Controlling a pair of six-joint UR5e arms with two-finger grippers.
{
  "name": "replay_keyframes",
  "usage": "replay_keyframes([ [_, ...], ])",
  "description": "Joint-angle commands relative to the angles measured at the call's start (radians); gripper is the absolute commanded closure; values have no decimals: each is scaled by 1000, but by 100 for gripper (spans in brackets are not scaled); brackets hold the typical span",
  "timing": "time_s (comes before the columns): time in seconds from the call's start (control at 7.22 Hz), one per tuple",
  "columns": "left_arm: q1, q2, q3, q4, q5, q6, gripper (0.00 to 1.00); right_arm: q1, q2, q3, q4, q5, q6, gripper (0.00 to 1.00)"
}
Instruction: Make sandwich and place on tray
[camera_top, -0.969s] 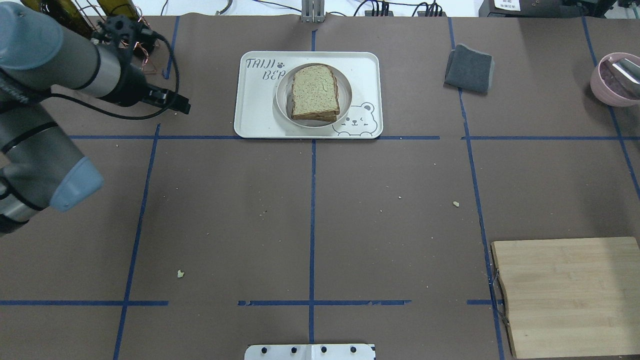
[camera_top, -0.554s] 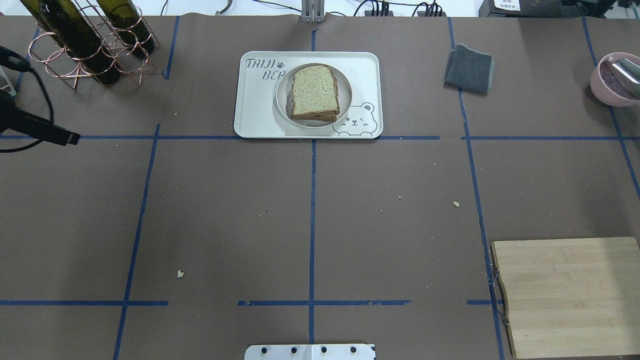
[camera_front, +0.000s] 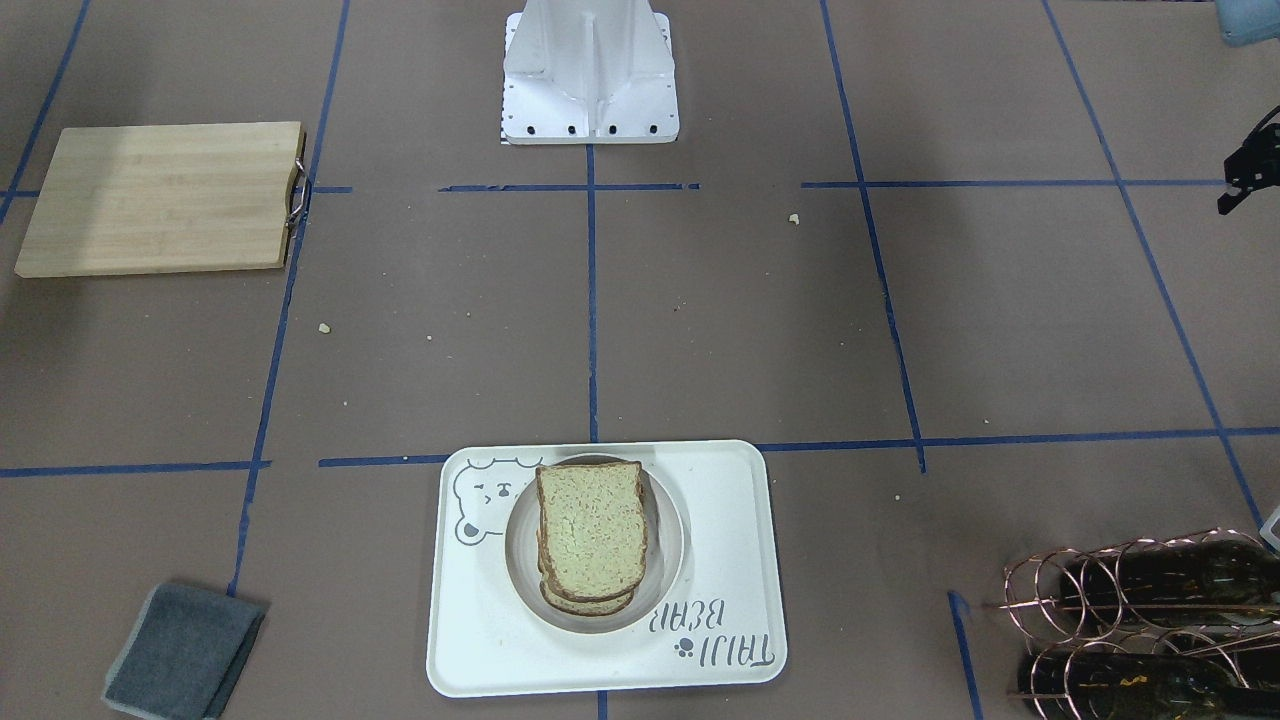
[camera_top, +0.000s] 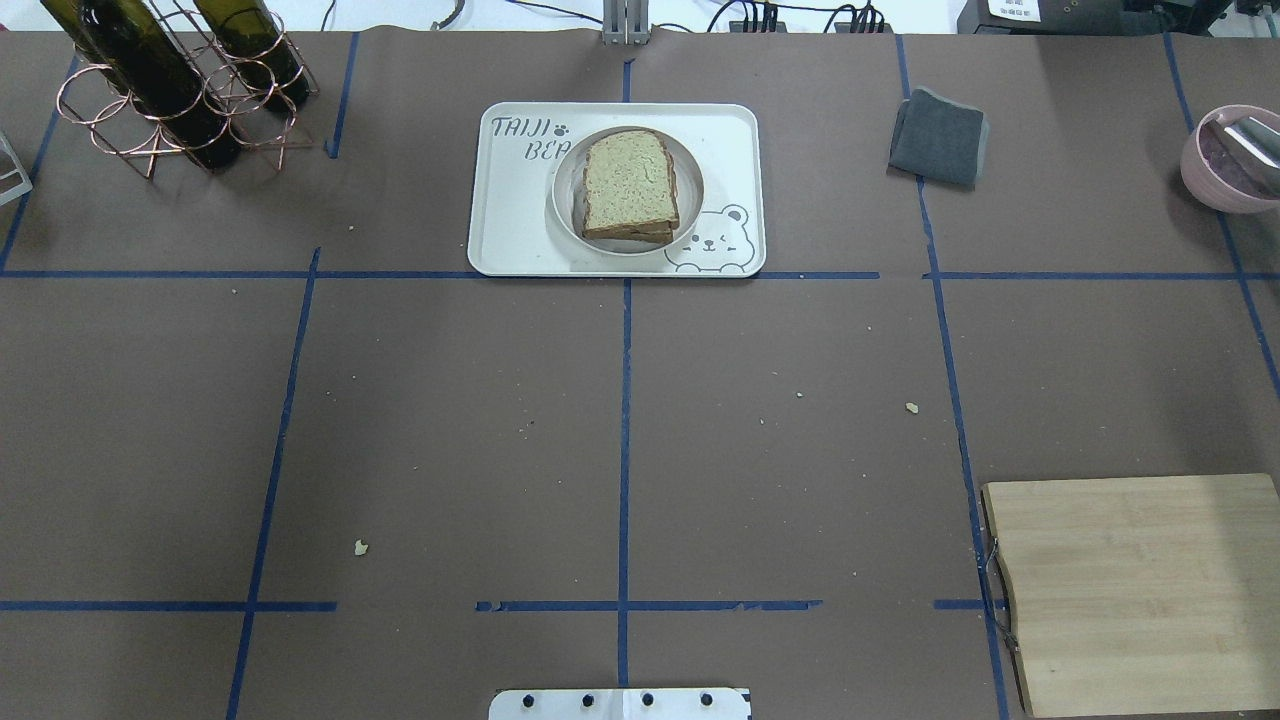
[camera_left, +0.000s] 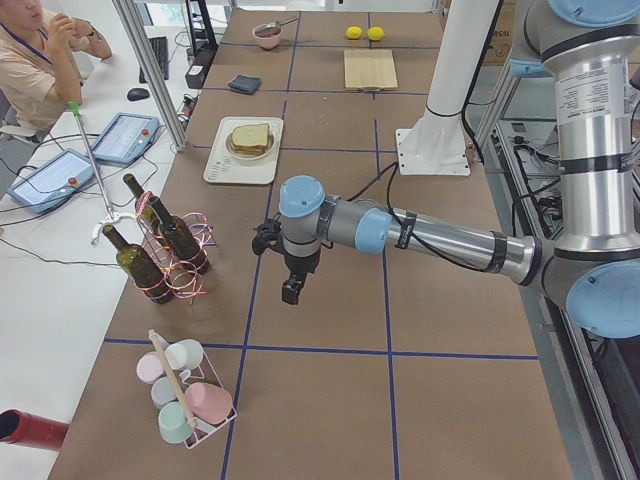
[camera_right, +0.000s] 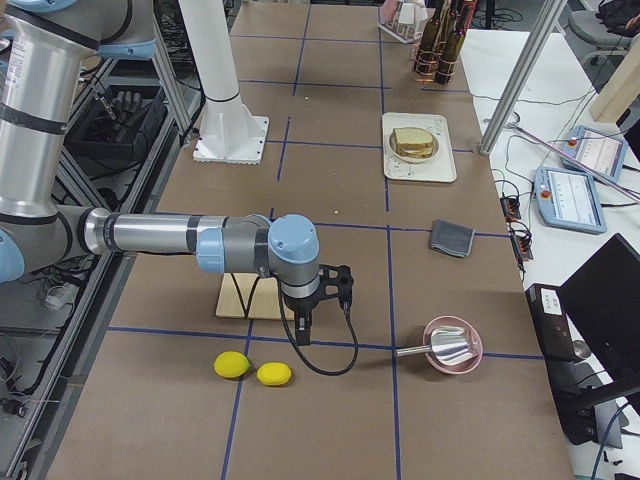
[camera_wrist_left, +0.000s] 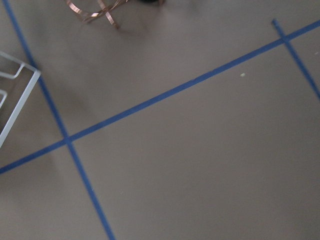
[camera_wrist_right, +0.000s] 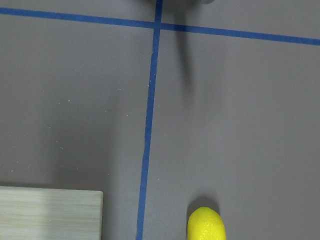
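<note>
Shows the sandwich (camera_top: 628, 185) stacked on a round off-white dish (camera_top: 692, 180) in the middle of the bear-print tray (camera_top: 510, 235), well apart from both tools. Finds the left tool (camera_left: 291, 294) pointing straight down over bare brown desk (camera_top: 450, 420), with a copper rack of wine bottles (camera_left: 183, 243) near it on the operators' side, a rack of pastel mugs (camera_left: 185, 395) off toward the desk's near end, and the tray far beyond it along the desk. Cannot tell wide from narrow there. Finds the right tool (camera_right: 304, 335) also pointing down, just past the edge of the wooden cutting board (camera_right: 236, 298), with two lemons (camera_right: 274, 374) close by toward the desk's end, a pink bowl (camera_right: 447, 369) off toward the operators' side, and the tray again far along the desk. Cannot tell its spread either.
</note>
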Motion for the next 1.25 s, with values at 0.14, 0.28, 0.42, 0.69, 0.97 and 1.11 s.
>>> replay_keyframes([
  [0.14,-150,59,65,82,-11,143,0,0,-2,-1,8,2,0,0],
  [0.28,-155,47,59,94,-8,142,0,0,-2,-3,8,2,0,0],
  [0.42,-155,39,49,98,-2,141,0,0,-2,-13,12,2,0,0],
  [0.69,-157,46,46,97,-8,144,0,0,0,-26,16,2,0,0],
  [0.97,-157,43,27,97,-5,144,0,0,0,-26,16,2,0,0],
  [1.11,-157,48,23,98,-10,144,0,0,-2,-26,16,2,0,0],
])
